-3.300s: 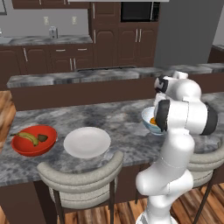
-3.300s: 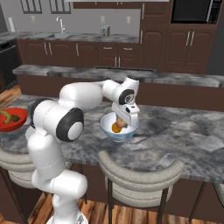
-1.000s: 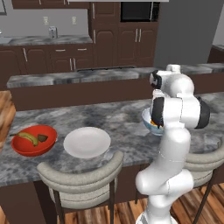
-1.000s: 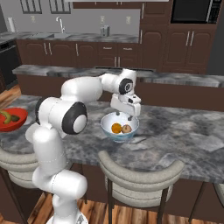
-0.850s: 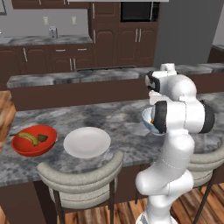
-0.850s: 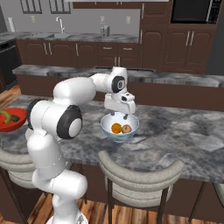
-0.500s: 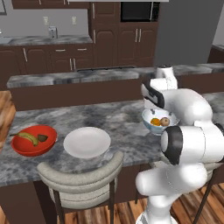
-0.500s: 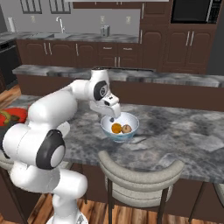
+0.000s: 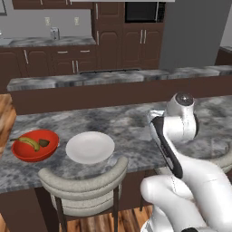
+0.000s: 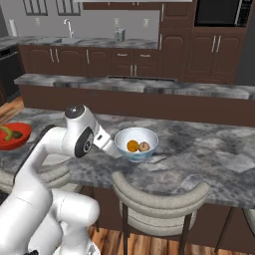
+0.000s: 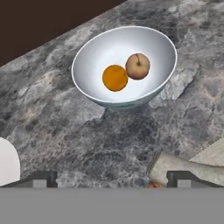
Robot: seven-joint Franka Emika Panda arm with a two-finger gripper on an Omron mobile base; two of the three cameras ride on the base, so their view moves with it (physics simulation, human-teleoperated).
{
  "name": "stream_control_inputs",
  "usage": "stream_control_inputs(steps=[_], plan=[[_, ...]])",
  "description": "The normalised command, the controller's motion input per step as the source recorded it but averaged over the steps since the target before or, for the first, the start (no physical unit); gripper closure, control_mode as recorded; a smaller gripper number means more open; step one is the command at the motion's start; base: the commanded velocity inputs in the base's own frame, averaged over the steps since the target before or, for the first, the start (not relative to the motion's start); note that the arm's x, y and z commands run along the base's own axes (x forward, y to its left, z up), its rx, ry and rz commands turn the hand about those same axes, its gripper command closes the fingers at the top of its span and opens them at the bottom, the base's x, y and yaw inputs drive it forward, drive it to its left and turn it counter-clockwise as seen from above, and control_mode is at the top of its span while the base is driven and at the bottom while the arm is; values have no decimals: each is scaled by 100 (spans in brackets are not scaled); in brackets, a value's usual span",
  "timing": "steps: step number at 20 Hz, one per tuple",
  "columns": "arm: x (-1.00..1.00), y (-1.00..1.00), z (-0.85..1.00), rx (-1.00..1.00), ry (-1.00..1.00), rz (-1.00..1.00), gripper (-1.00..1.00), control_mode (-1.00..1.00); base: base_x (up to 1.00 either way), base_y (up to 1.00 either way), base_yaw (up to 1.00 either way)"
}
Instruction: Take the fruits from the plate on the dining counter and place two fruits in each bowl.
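Withdrawn from the glossy white bowl (image 11: 124,65), gripper (image 11: 111,179) gapes wide.

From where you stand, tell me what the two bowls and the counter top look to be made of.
White bowl: likely glazed ceramic, with a smooth interior and soft sheen.
Red bowl: glossy, with bright highlights on its rim; glazed ceramic or plastic, the look leaves it open.
Dining counter: grey top with mottled veining that reads as polished marble or granite.

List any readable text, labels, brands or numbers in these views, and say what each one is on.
None: no readable text, label, brand or number anywhere. The white bowl, red bowl, plate, fruits, dining counter, cabinets and microwave are all plain.
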Motion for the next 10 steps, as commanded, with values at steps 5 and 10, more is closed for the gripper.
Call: stream_control_inputs(steps=[5, 10], plan=[[-70, 28, 35, -9, -51, 32, -100, -100, 0, 0, 0], [-64, 22, 50, -8, -13, 39, -100, -100, 0, 0, 0]])
